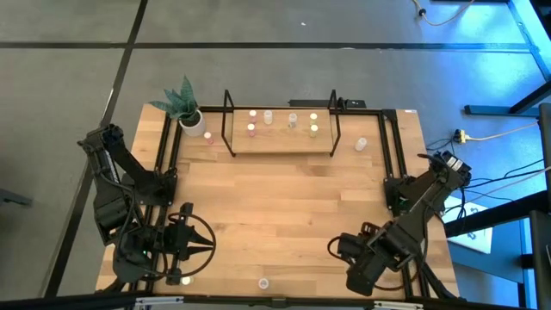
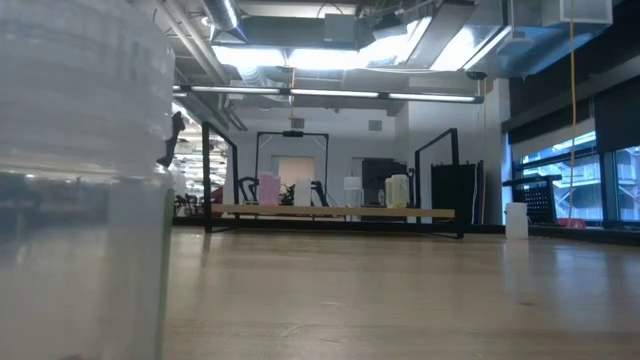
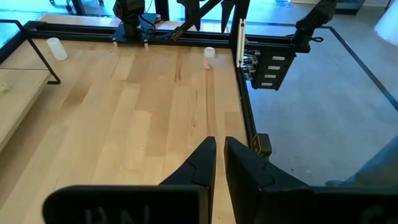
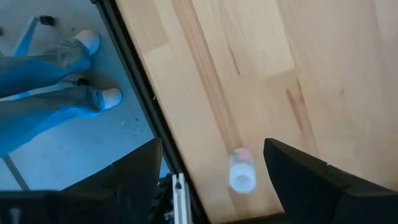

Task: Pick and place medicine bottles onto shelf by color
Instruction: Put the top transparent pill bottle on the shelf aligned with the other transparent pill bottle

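Closest to the low camera is a big blurry see-through shape (image 2: 80,170). It may be a bottle, but I cannot tell.

Biggest of all is the table (image 1: 284,215). At its far side sits the shelf (image 1: 280,145). About six medicine bottles (image 1: 293,118) stand on the shelf in little groups, so a good part of the job looks done.

Next come the arms, both at the near side of the table. On the left, the left gripper (image 3: 219,158) has its fingers almost together and holds nothing. It looks like it is waiting. On the right, the right gripper (image 4: 211,155) has its fingers spread wide.

Some bottles are not on the shelf yet. A pink-topped bottle (image 4: 241,171) stands upright near the table edge, between the wide fingers but not touching them. One loose bottle (image 1: 360,145) is just beside the shelf on the right. One more (image 1: 208,135) is by the plant pot (image 1: 192,120). So I think a few bottles are left to move.
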Available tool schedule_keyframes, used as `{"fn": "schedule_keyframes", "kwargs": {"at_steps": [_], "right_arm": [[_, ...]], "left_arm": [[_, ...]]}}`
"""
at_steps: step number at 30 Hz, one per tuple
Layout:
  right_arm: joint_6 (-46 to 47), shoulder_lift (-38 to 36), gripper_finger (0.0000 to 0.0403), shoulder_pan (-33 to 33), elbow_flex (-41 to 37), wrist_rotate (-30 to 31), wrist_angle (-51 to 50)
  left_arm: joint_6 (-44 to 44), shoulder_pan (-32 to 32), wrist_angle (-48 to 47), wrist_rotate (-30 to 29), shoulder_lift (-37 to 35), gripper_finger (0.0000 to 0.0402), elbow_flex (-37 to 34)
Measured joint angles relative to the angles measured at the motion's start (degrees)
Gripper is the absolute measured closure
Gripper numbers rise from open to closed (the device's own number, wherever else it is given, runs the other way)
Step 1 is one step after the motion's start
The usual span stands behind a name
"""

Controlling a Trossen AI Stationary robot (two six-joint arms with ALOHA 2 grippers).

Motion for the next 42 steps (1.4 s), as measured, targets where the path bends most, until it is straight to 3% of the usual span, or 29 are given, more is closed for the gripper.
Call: {"fn": "schedule_keyframes", "kwargs": {"at_steps": [10, 22, 35, 42], "right_arm": [[9.1, 0.0, 0.0121, 8.1, 0.0, 3.2, -4.5], [25.3, 0.0, 0.0121, 21.4, -3.8, 14.1, -3.1], [33.1, 0.0, 0.0121, 19.8, -13.8, 10.6, 3.8], [32.4, 0.0, 0.0121, 15.9, -18.2, 4.4, 8.6]], "left_arm": [[0.0, 0.0, 0.0, 0.0, 0.0, 0.0374, 0.0], [0.0, 0.0, 0.0, 0.0, 0.0, 0.0374, 0.0], [0.0, 0.0, 0.0, 0.0, 0.0, 0.0374, 0.0], [0.0, 0.0, 0.0, 0.0, 0.0, 0.0374, 0.0]]}}
